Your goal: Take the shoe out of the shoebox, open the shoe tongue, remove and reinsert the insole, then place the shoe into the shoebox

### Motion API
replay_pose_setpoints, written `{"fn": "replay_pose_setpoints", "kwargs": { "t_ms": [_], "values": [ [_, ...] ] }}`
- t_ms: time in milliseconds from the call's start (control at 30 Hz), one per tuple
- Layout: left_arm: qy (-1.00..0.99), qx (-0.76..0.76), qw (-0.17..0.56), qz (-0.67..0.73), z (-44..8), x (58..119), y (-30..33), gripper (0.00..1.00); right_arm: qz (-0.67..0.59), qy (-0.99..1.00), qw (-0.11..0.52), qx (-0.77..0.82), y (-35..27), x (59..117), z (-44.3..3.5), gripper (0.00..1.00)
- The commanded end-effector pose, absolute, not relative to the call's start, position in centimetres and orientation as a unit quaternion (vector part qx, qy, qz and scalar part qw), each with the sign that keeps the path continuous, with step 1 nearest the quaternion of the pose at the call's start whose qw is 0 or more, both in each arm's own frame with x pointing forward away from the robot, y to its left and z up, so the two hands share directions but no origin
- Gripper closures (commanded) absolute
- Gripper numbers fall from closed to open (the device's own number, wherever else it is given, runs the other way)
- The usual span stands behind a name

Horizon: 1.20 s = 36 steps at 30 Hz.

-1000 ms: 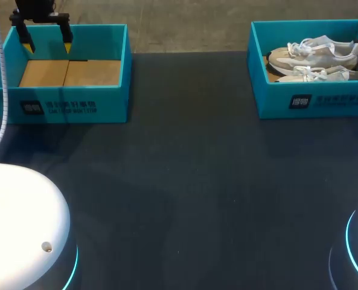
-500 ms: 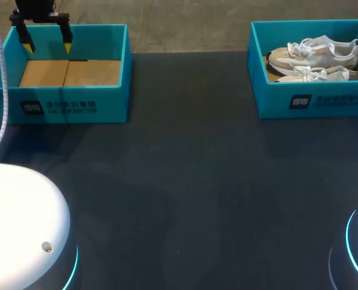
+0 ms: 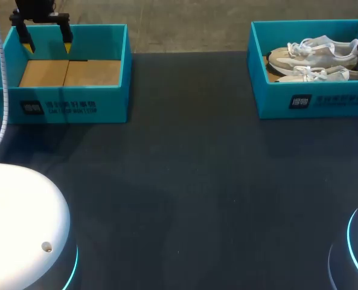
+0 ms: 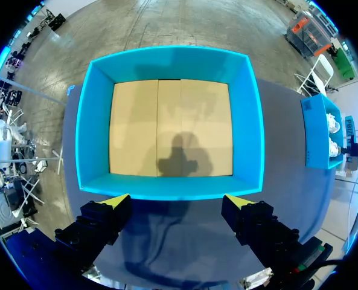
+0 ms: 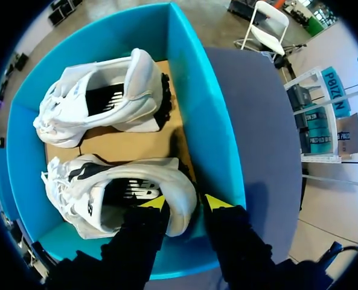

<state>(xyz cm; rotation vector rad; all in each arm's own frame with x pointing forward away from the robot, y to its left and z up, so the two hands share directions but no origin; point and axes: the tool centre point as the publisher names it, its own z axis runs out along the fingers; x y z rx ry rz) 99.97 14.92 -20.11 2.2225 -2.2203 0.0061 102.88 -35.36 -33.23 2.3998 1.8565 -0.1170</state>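
Two pale grey-white shoes stand upright in the teal shoebox (image 3: 311, 99) at the far right. My right gripper (image 5: 183, 202) is down in that box at the heel of the nearer shoe (image 5: 106, 193). One yellow tip is inside the heel collar and the other outside, next to the box wall (image 5: 194, 103), but it is not yet shut on the heel. The other shoe (image 5: 100, 99) lies beyond it, untouched. My left gripper (image 3: 46, 45) hangs open over the back of an empty teal box (image 3: 70, 106) at the far left.
The left box (image 4: 166, 187) holds only its cardboard floor. A white cable (image 3: 3, 90) runs down along its left side. The dark tabletop (image 3: 185, 181) stretches between the two boxes, with my arm bases at the near corners.
The dark part of my right gripper at the head view's right edge has shrunk a little. The shoes and the left arm have not moved.
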Motion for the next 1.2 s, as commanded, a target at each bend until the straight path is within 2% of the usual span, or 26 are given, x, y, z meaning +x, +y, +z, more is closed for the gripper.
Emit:
{"fn": "replay_pose_setpoints", "kwargs": {
  "t_ms": [33, 767, 900, 967, 1200],
  "values": [
    [-0.707, 0.707, 0.0, 0.001, -20.1, 100.0, 14.9, 0.0, -0.034, 0.61, 0.053, 0.79, -35.5, 102.8, -33.8, 0.64],
    [-0.707, 0.707, 0.0, 0.001, -20.1, 100.0, 14.9, 0.0, -0.051, 0.611, 0.052, 0.788, -35.0, 102.3, -37.5, 0.6],
    [-0.707, 0.707, 0.0, 0.001, -20.1, 100.0, 14.9, 0.0, -0.057, 0.611, 0.054, 0.788, -34.8, 102.3, -37.5, 0.78],
    [-0.707, 0.707, 0.0, 0.001, -20.1, 100.0, 14.9, 0.0, -0.06, 0.611, 0.055, 0.788, -34.8, 102.3, -37.5, 1.0],
    [-0.707, 0.707, 0.0, 0.001, -20.1, 100.0, 14.9, 0.0, -0.073, 0.605, 0.059, 0.791, -35.1, 102.2, -36.4, 1.0]
  ]
}}
